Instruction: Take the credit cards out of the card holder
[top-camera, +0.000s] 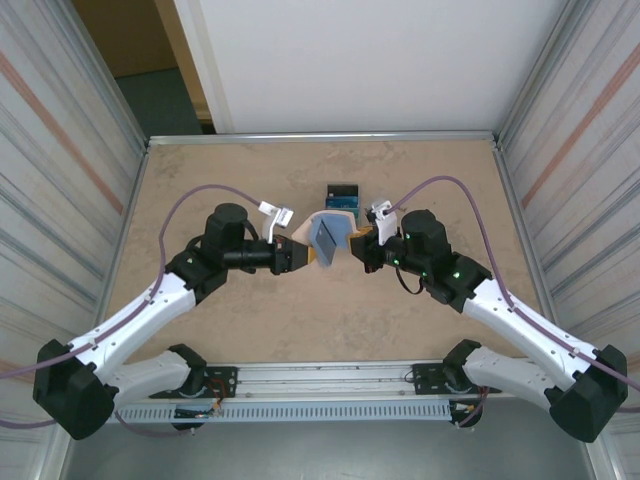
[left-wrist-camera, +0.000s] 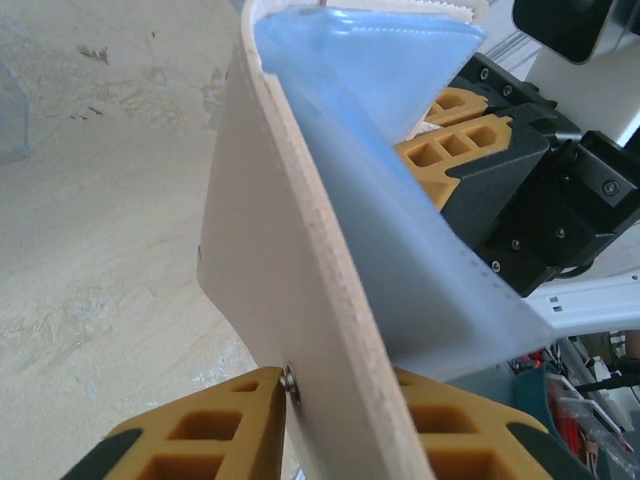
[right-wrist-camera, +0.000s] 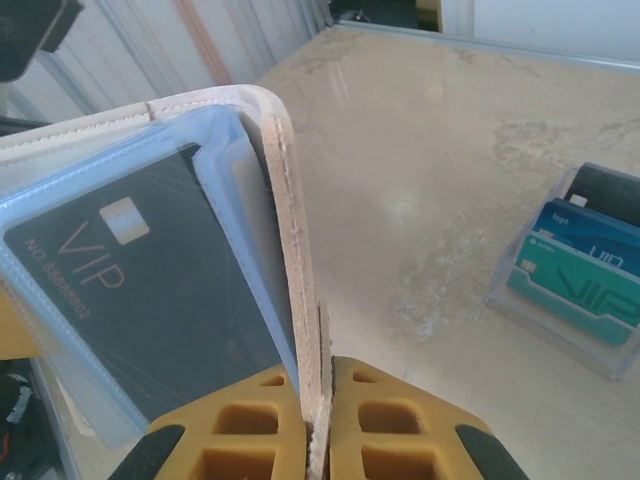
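Item: wallet, open, held up mid-table.
Right gripper: pinched tight on one cover edge.
Left gripper: narrow, straddling the other cover; whether it actually grips, I cannot tell.
Black card: still in its sleeve.
Handling: probably best to keep the covers apart and draw the card straight along the sleeve.
Card tray: near, at 12 o'clock.
Table: open room toward 6.

The card holder is tan-beige with a pale blue lining, the sleeved card black with pale VIP lettering, beside a blue card and a teal-green card, on a mottled beige tabletop.
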